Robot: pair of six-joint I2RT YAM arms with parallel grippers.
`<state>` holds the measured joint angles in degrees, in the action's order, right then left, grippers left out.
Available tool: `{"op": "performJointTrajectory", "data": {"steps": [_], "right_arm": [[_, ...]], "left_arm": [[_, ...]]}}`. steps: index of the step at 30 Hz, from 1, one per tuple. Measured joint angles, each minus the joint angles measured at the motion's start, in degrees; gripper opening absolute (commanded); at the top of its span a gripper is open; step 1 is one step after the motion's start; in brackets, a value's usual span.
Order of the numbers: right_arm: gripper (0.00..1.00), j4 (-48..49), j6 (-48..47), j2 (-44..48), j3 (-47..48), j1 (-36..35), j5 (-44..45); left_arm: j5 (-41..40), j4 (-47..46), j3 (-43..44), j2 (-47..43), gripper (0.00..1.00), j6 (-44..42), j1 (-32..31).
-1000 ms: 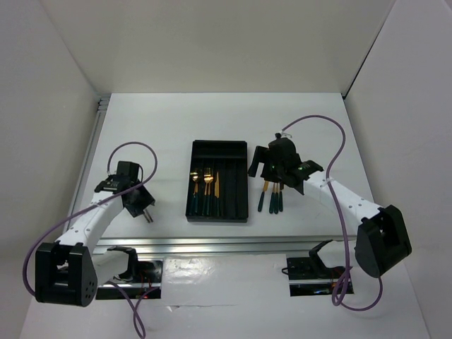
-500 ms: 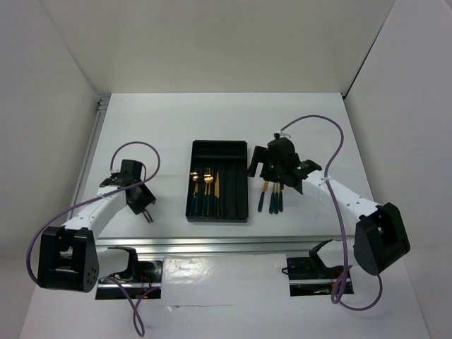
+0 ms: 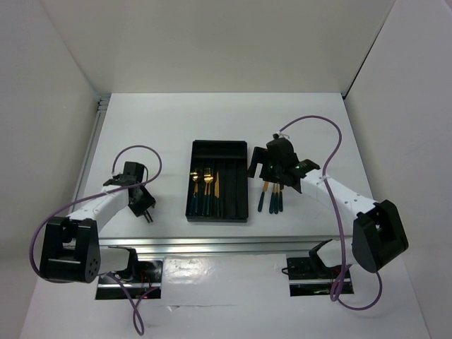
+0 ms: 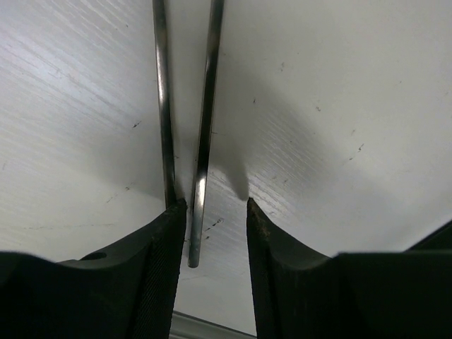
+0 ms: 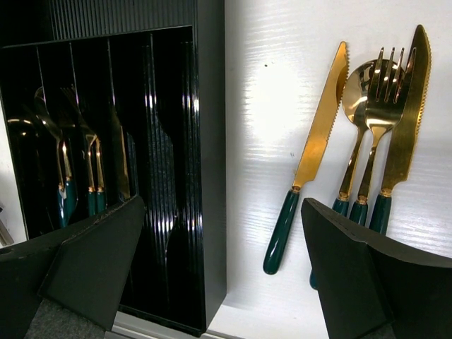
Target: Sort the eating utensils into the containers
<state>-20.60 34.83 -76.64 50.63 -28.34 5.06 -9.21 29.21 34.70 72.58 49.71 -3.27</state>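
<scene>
On the left side of the table [image 3: 155, 127], the left gripper [image 4: 215, 206] sits low over the pair of chopsticks [image 4: 208, 106]. Its jaws are apart: one stick's end lies loose between the fingers, and the other runs in at the tip of the finger on the left of the wrist view. Neither is clamped.

Mid-table stands the black cutlery tray [image 3: 240, 191], with two spoons [image 3: 194, 185], two forks [image 3: 207, 185] and a knife [image 3: 217, 187] side by side in its left-hand slots, gold heads toward the far wall.

Just right of the tray, the right gripper [image 5: 222, 208] hangs with its jaws spread wide and nothing in them. Below it on the bare table lie four more utensils — a lone knife [image 5: 311, 148], then a spoon [image 5: 353, 148], a fork [image 5: 381, 113] and a second knife [image 5: 409, 106] bunched together.
</scene>
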Motion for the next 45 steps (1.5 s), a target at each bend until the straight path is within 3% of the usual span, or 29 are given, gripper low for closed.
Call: {"op": "performJointTrajectory", "data": {"steps": [6,10,18,28,32,36,45], "right_arm": [[1.0,0.0,0.0,-0.26,0.02,0.0,0.02],[1.0,0.0,0.0,-0.42,0.04,0.0,0.02],[1.0,-0.02,0.0,-0.42,0.04,0.0,0.0],[1.0,0.02,0.02,-0.42,0.04,0.0,0.04],[1.0,0.02,0.02,-0.39,0.04,0.0,0.11],[1.0,0.04,0.02,-0.35,0.04,0.0,0.11],[1.0,0.04,0.24,2.25,-0.46,0.0,0.15]], "left_arm": [[-0.2,-2.05,-0.11,1.29,0.42,0.0,0.0],[-0.22,-4.15,0.33,2.49,0.29,0.13,0.0],[1.31,-6.67,2.43,5.95,0.26,-0.17,0.02],[-0.63,-3.48,8.83,12.76,0.23,0.02,-2.91],[-0.94,-3.13,8.92,12.81,0.15,0.09,-3.15],[-1.25,-2.1,10.19,13.9,0.0,0.11,-3.98],[-1.92,-0.46,11.89,15.21,0.0,-0.48,-5.57]]}}
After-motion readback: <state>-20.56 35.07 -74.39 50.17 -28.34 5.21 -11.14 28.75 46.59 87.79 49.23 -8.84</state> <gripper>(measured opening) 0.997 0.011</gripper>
